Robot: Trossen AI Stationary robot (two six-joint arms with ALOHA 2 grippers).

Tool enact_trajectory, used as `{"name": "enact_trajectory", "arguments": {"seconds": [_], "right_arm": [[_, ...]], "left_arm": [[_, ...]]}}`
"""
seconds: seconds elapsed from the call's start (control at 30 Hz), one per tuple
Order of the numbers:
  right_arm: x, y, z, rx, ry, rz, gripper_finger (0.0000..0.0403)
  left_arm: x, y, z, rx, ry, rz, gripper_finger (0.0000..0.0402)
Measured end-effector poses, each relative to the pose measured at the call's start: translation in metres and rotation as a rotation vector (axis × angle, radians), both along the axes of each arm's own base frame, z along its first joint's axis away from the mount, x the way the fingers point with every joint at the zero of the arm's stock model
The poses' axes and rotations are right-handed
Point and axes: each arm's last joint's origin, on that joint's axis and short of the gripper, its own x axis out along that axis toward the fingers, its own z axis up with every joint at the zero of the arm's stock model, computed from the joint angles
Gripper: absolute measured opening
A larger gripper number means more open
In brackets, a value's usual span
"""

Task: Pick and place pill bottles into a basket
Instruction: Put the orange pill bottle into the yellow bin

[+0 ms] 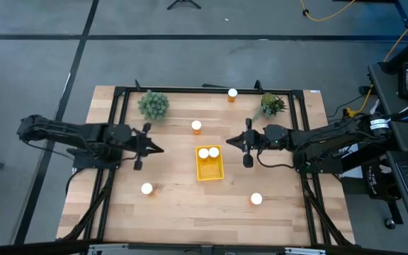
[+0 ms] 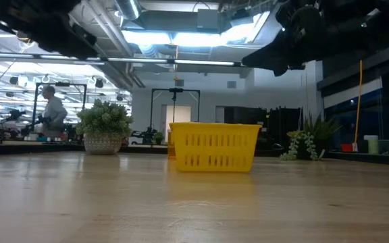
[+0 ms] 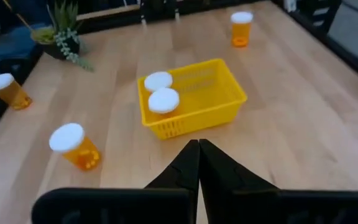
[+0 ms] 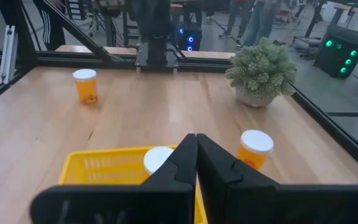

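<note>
The yellow basket [image 1: 210,168] sits mid-table with two white-capped orange pill bottles [image 1: 203,152] [image 1: 214,151] standing in its far end. Loose bottles stand upright on the wood: one far of the basket [image 1: 196,126], one at the far edge [image 1: 232,93], one near left [image 1: 146,188] and one near right [image 1: 256,199]. My left gripper [image 1: 160,149] [image 3: 199,146] hovers left of the basket, shut and holding nothing. My right gripper [image 1: 229,142] [image 4: 196,140] hovers just right of the basket's far end, also shut and holding nothing.
Two small potted plants stand toward the far edge, one at the left [image 1: 153,104] and one at the right [image 1: 271,105]. A black frame [image 1: 119,92] runs around the table. Bare wood lies along the near edge. A person [image 2: 51,108] shows in the room behind.
</note>
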Motion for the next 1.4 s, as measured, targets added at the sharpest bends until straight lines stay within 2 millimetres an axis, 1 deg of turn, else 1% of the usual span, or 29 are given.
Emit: {"name": "enact_trajectory", "arguments": {"seconds": [0.17, 0.4, 0.53, 0.63, 0.73, 0.87, 0.97, 1.1, 1.2, 1.3, 1.4], "right_arm": [[0.000, 0.005, 0.000, -0.001, 0.000, 0.017, 0.0015], [0.000, 0.010, 0.000, 0.045, -0.002, 0.029, 0.0015], [0.000, 0.010, 0.000, 0.045, -0.002, 0.032, 0.0016], [0.000, 0.010, 0.000, 0.045, -0.002, 0.032, 0.0016], [0.000, 0.010, 0.000, 0.051, -0.002, 0.030, 0.0016], [0.000, 0.010, 0.000, 0.075, -0.004, 0.025, 0.0016], [0.000, 0.010, 0.000, 0.077, -0.004, 0.025, 0.0016], [0.000, 0.010, 0.000, 0.101, -0.005, 0.020, 0.0016], [0.000, 0.010, 0.000, 0.102, -0.006, 0.020, 0.0016], [0.000, 0.010, 0.000, 0.102, -0.005, 0.020, 0.0016], [0.000, 0.010, 0.000, 0.099, -0.005, 0.021, 0.0016]], "left_arm": [[-0.010, -0.011, 0.000, -0.109, 0.026, -0.047, 0.0003], [-0.013, -0.031, -0.006, -0.093, 0.098, -0.178, 0.0003], [-0.014, -0.035, -0.008, -0.087, 0.115, -0.205, 0.0004], [-0.014, -0.036, -0.007, -0.093, 0.100, -0.212, 0.0014], [-0.014, -0.036, -0.006, -0.089, 0.096, -0.204, 0.0039], [-0.013, -0.034, -0.006, -0.067, 0.085, -0.137, 0.0088], [-0.012, -0.032, -0.006, -0.094, 0.077, -0.037, 0.0132], [-0.012, -0.028, -0.006, -0.175, 0.055, 0.128, 0.0193], [-0.012, -0.025, -0.005, -0.163, 0.015, 0.259, 0.0232], [-0.012, -0.022, -0.004, -0.091, -0.018, 0.342, 0.0254], [-0.012, -0.021, -0.004, -0.084, -0.022, 0.354, 0.0259]]}}
